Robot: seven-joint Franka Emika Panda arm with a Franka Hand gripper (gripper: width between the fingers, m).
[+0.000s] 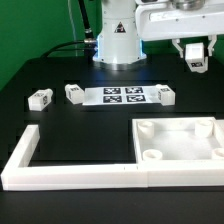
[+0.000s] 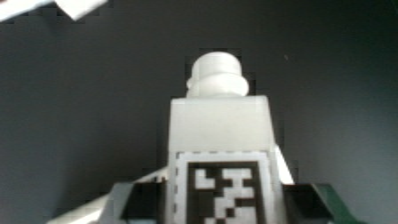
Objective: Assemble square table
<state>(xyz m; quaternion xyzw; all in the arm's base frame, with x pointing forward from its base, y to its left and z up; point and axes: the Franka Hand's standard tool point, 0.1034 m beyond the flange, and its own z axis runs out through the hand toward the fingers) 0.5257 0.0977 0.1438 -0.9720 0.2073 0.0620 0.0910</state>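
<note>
Item 1, gripper (image 1: 197, 55): raised above the table (image 1: 60, 130) at the exterior view's right, behind the tabletop, clenched on one leg. Item 2, held leg (image 1: 198, 66): white, hanging between the jaws and clear of the table surface; in the wrist view it fills the middle of the frame, with a black-and-white tag (image 2: 222, 190) on the face nearest the camera, a rounded stepped tip (image 2: 217, 72) at the far end, and dark fingers (image 2: 135, 200) pressed to both sides. Item 3, tabletop (image 1: 178, 150): white square slab, lying flat with its raised rim upward at the exterior view's lower right, round sockets showing in its corners, its near edge against the wall; partly cut off by the frame edge. Item 4, left leg (image 1: 40, 98): lying on the table, well to the left of the marker board and apart from everything else. Item 5, middle leg (image 1: 73, 93): lying just beside the board's left end. Item 6, right leg (image 1: 165, 95): lying just beside the board's right end. Item 7, marker board (image 1: 125, 96): thin, flat, several tags, centre of the table. Item 8, wall (image 1: 90, 178): long white L, long run along the near edge, short arm turning back at the exterior view's left. Item 9, arm base (image 1: 117, 40): white, behind the board.
</note>
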